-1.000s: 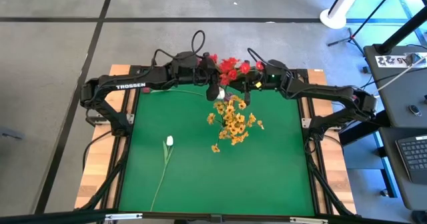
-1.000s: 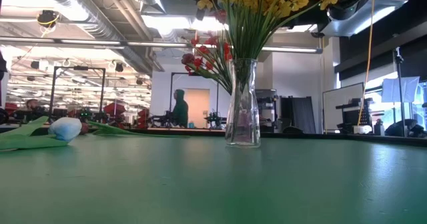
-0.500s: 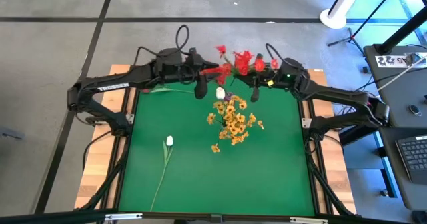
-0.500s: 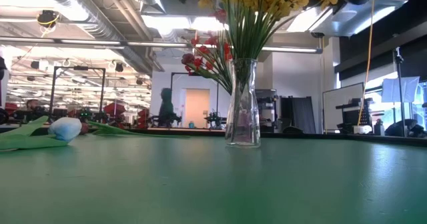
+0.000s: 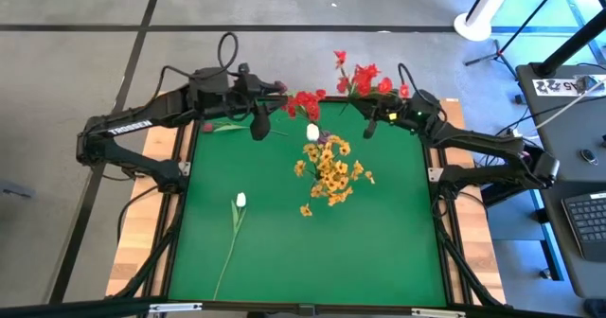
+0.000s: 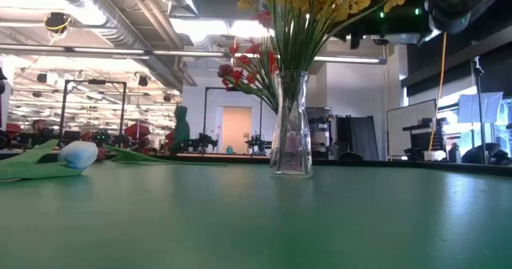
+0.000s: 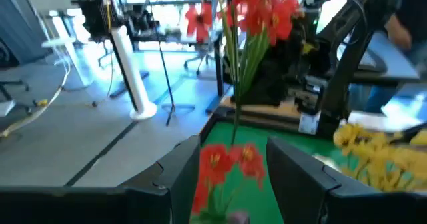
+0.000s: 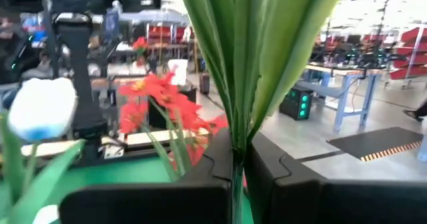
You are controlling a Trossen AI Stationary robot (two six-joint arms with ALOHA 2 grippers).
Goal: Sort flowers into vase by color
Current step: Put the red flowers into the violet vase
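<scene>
Right gripper (image 8: 238, 174): fingers clamped on green stems of a red bunch (image 5: 365, 77), held at the far right edge of the table (image 5: 284, 252). Left gripper (image 7: 233, 167): fingers apart, nothing held, at the far left edge; a second red cluster (image 5: 305, 102) just beside it. Yellow flowers (image 5: 331, 171) stand in the glass vase (image 6: 291, 125) at mid-table. 1 white tulip (image 5: 240, 201) lies flat, near left.
</scene>
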